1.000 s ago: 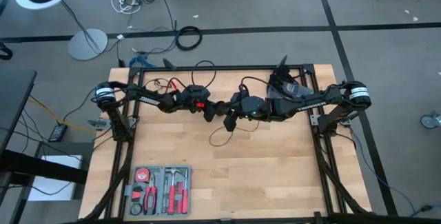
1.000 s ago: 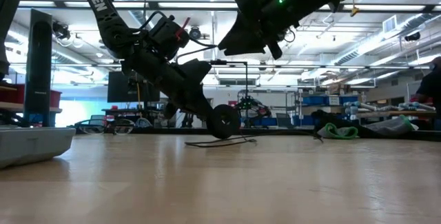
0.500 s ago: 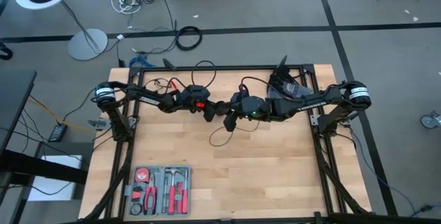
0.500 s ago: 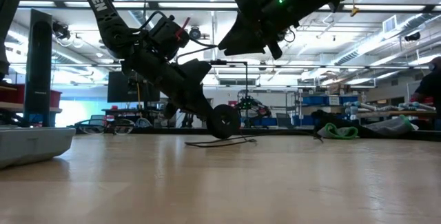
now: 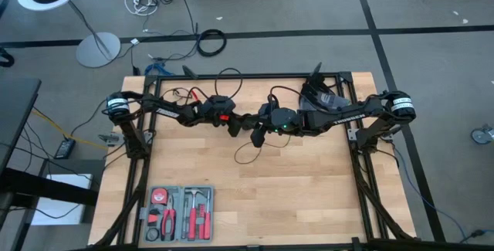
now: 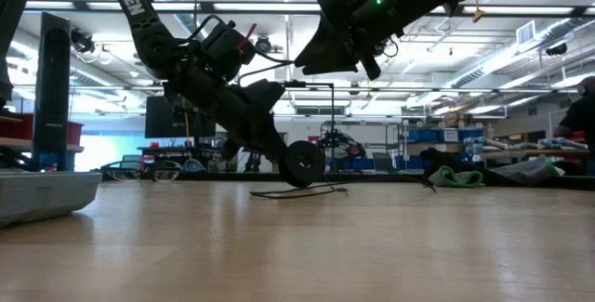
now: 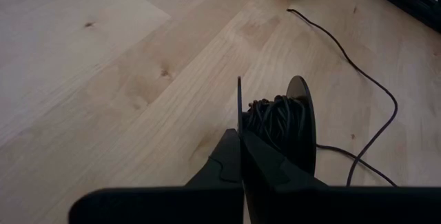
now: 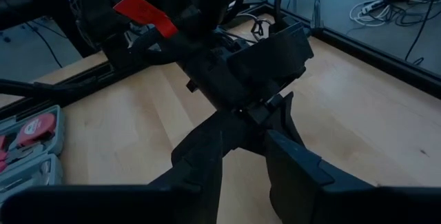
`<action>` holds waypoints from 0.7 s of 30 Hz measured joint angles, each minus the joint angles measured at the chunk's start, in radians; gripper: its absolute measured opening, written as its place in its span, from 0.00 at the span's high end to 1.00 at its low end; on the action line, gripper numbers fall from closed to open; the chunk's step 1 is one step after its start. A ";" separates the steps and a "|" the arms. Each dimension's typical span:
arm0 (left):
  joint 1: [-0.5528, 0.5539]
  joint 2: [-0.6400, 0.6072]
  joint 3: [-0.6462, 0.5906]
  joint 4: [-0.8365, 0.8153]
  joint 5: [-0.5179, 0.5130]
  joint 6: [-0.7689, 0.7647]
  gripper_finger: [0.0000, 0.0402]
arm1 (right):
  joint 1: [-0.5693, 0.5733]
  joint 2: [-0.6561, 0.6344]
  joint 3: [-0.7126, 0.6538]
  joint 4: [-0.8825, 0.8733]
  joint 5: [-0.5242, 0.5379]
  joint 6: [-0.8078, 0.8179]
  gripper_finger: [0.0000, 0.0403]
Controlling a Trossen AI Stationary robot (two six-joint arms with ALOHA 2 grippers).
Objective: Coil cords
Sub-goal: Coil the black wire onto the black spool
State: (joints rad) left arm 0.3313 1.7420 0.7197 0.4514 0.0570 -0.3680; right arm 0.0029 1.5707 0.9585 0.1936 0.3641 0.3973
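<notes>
The left gripper (image 6: 296, 164) is down at the table (image 5: 293, 189), its fingers (image 7: 238, 162) pressed together on the thin edge of a small black spool (image 7: 286, 124) that stands on its rim just ahead of them. Part of the cord (image 7: 272, 117) is wound on that spool, and the loose rest trails away from it across the wood, lying in a loop (image 5: 251, 152) just in front of the gripper. The right gripper (image 6: 321, 60) hangs just above the left one, off the table, its fingers (image 8: 207, 155) partly apart with nothing between them. A tool case (image 5: 180, 213) lies well away near the table's front edge.
</notes>
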 joint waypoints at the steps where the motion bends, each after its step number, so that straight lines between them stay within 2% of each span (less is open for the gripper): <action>1: 0.000 0.000 0.000 0.001 0.000 0.000 1.00 | 0.000 0.000 0.000 0.000 0.000 0.000 0.72; 15: 0.000 0.002 -0.001 0.027 0.000 0.023 1.00 | 0.000 0.001 0.000 0.008 -0.005 0.001 0.73; 18: 0.000 0.002 -0.001 0.027 0.011 0.023 1.00 | 0.000 -0.013 0.008 -0.172 -0.021 0.015 0.73; 21: 0.000 0.002 -0.001 0.028 0.012 0.023 1.00 | 0.001 -0.027 0.061 -0.540 -0.012 0.180 0.75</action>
State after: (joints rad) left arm 0.3309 1.7435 0.7189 0.4793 0.0686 -0.3447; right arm 0.0036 1.5439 1.0191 -0.3467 0.3526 0.5770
